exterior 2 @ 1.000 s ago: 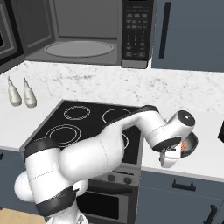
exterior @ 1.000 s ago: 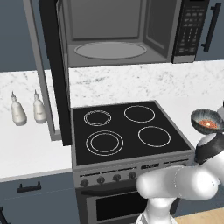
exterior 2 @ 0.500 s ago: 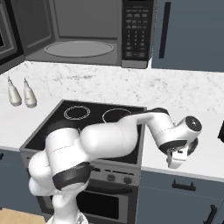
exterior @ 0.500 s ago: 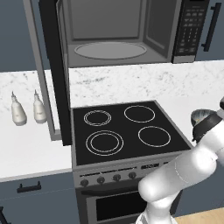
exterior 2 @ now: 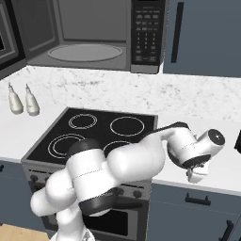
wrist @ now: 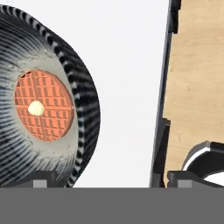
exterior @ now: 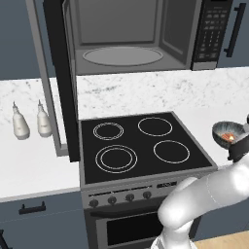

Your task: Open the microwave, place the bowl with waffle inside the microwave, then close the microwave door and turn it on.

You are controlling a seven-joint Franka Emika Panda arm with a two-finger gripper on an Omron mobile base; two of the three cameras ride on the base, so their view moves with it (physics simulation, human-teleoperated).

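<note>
**One bowl near the counter's front edge, fingers spread wide and empty**

You have the gripper (wrist: 107,179) fully spread above the counter (wrist: 127,65), holding nothing. The bowl (wrist: 41,100) sits to one side of the hand view, the waffle (wrist: 43,105) lying flat inside it. One fingertip (wrist: 43,178) lines up with the bowl's rim; the other (wrist: 180,178) looks to hang past the counter edge. Close from here and, in my judgement, you would clip the rim and shove or tip the bowl toward the floor rather than pinch its wall.

From the left base view the bowl (exterior: 228,134) rests right of the stove (exterior: 141,146), near the front edge, so room on that side is scant. The microwave (exterior: 141,36) stands open, its door (exterior: 61,78) swung out left over the stove's side; the cavity is unobstructed, but carry the bowl in from the right to miss that door.
</note>
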